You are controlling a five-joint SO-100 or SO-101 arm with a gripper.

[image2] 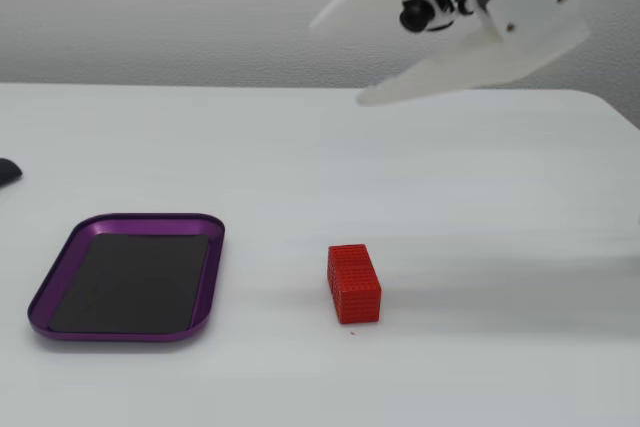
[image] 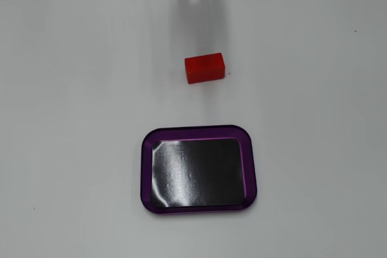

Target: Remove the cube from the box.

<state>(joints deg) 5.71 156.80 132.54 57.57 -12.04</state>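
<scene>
Cube (image: pixel 204 67) and box (image: pixel 199 208): one of each, and they sit apart on a plain white worktop (image: pixel 314 149). That red block lies on the bare surface, outside the tray, nearer the top edge in the downward-looking fixed view; the tray lies nearer the bottom edge. The side-on fixed view shows the cube (image2: pixel 353 283) near the front edge, right of the purple-rimmed box (image2: pixel 200 277), whose black bottom holds nothing. One white gripper (image2: pixel 335 59) hangs high above the tabletop toward the far right, its two fingers spread wide and holding nothing. A pale grey wall (image2: pixel 150 7) stands behind the far edge.
</scene>
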